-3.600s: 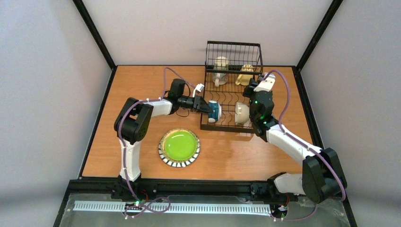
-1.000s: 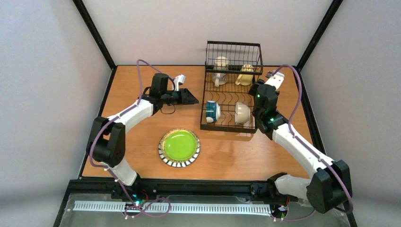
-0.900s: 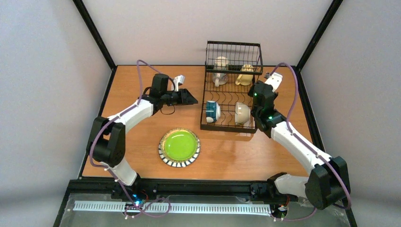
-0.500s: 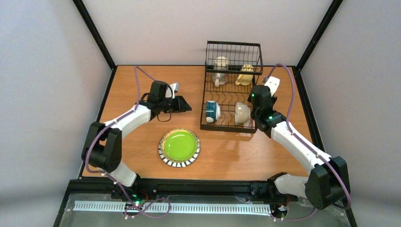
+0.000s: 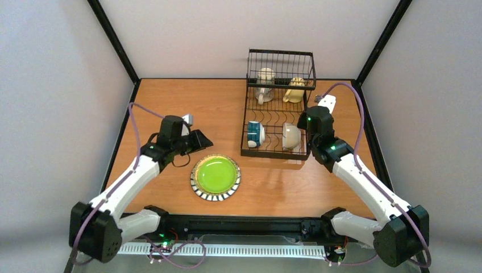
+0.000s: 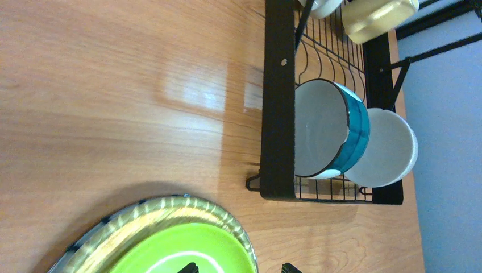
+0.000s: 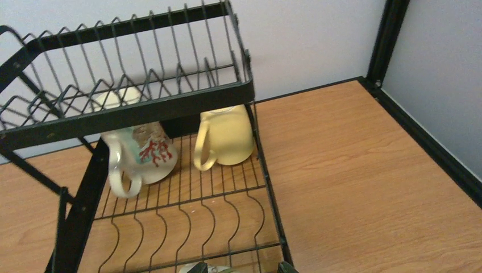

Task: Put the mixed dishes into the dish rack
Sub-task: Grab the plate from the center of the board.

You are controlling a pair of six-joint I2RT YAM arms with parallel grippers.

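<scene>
Our left tool (image 5: pixel 203 140) and right tool (image 7: pixel 240 266) gape empty; the flat lime-green striped-rim plate (image 5: pixel 215 176), near-left of the black wire dish rack (image 5: pixel 280 63), may skid from our pinch.

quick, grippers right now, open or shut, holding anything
Left gripper: open, holding nothing.
Right gripper: open, holding nothing.

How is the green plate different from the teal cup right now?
The green plate lies flat on the table, outside the dish rack; the teal cup rests on its side in the rack's base. The plate is lime green with a striped rim; the cup is white inside with a teal band. The plate is wide and shallow, the cup narrower and deeper. Both are round dishes.
</scene>
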